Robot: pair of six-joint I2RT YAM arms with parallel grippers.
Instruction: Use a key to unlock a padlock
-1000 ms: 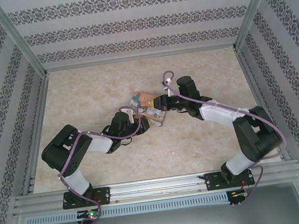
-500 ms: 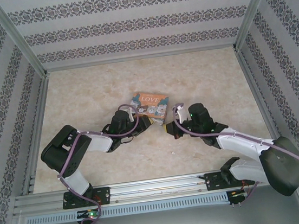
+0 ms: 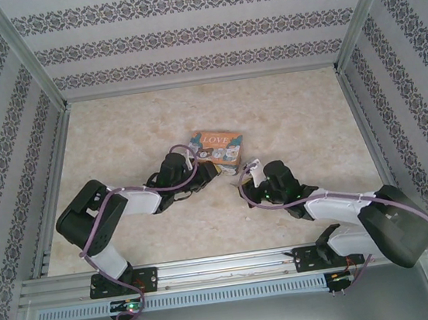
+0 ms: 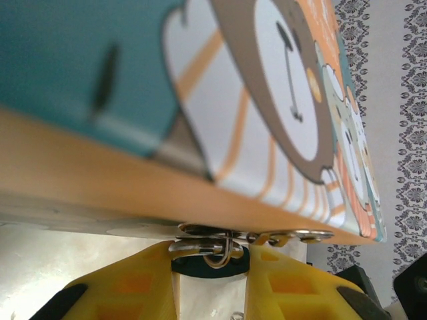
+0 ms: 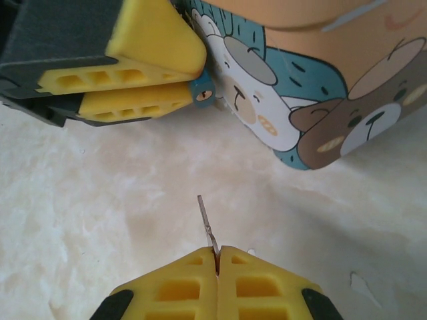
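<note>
tin: glossy printed sheet. table: smooth, marble-look, faint sheen. right fingers: matt yellow plastic. key, 6 o'clock in right wrist view: thin bare metal. padlock shackle: shiny wire.

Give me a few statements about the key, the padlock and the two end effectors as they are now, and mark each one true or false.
1. The right end effector is shut on the key, whose blade sticks out in front of the fingertips. True.
2. The key is already in the padlock. False: bare table lies between the key's tip and the padlock.
3. The left end effector grips the padlock against the edge of the bear-print tin. True.
4. The right end effector rests on top of the tin. False: it sits on the near side of the tin, over the table.
</note>
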